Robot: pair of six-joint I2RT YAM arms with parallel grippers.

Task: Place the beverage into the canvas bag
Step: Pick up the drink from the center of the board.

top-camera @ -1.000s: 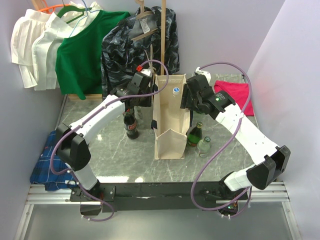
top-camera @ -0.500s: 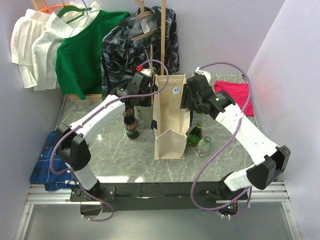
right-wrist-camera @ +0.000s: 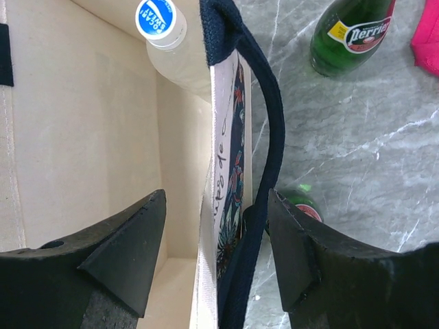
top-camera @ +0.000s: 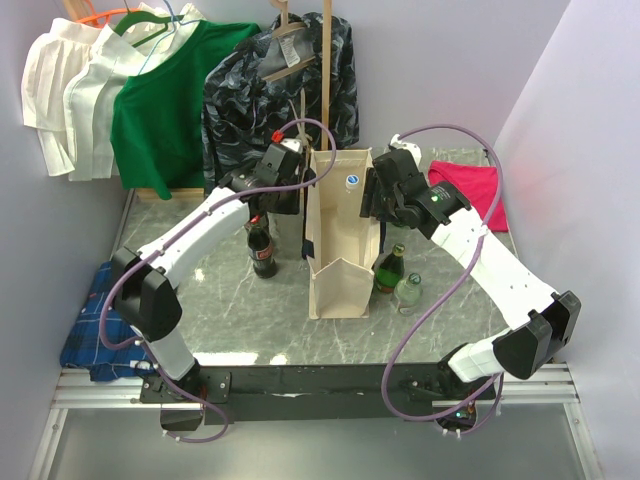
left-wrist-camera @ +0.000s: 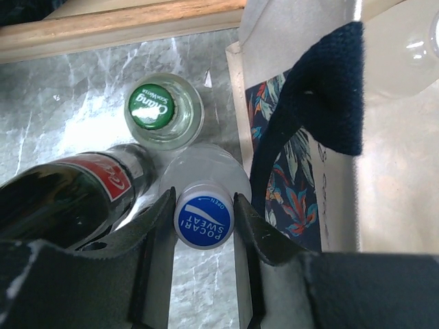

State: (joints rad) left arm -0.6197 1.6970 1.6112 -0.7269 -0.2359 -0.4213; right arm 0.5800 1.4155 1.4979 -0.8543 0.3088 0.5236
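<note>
Hardly anything had shifted from a second earlier: only the left arm's wrist had edged a touch at the bag's left side, and the right arm had kept its place.

From the left wrist view, the left pincer [left-wrist-camera: 204, 219] was closed on the neck of the clear plastic bottle with a blue cap [left-wrist-camera: 206, 164], one finger pressed to each side of the cap. That bottle stood upright, its long axis vertical. Whether its base was on the grey marbled surface [left-wrist-camera: 68, 103] or just off it could not be told. It stood close among a clear glass bottle with a green cap [left-wrist-camera: 152, 106] and a dark cola bottle with a red label [left-wrist-camera: 68, 199].

What mattered for the coming move was the tall cream canvas bag [top-camera: 340, 250]. It stood just beside the gripped bottle, to the left arm's right, with its dark navy handle [left-wrist-camera: 322, 89] hanging between them. Its rim stood higher than the cap, so the bottle probably had to rise straight up before crossing rightward over the near wall.

The right pincer [right-wrist-camera: 217, 195] stood open, its fingers straddling the bag's far wall without pinching it. A second blue-capped bottle [right-wrist-camera: 156, 17] was already inside the bag.
</note>
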